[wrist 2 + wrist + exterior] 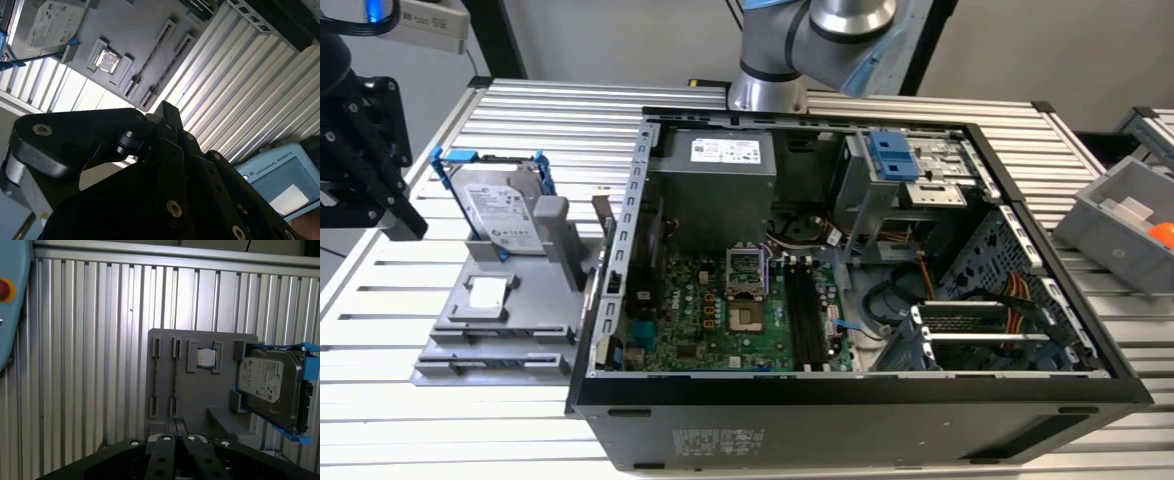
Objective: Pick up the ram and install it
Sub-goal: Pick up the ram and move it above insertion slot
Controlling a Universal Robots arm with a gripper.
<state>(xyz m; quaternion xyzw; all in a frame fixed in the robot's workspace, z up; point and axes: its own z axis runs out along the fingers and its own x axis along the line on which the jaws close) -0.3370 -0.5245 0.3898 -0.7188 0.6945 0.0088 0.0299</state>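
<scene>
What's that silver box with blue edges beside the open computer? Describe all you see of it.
A hard drive: a flat, metal-looking silver box, white label on its broad face, blue plastic-looking rails along both long sides. It stands propped at a slant in a grey holder on the slatted table, at the exterior view's left of the computer case. Only the holder touches it.

The arm (767, 55) was silver-grey and round-jointed, with pale blue caps; its hand (176, 427) was matte black, built of angular linkages studded with small silver screws.
</scene>
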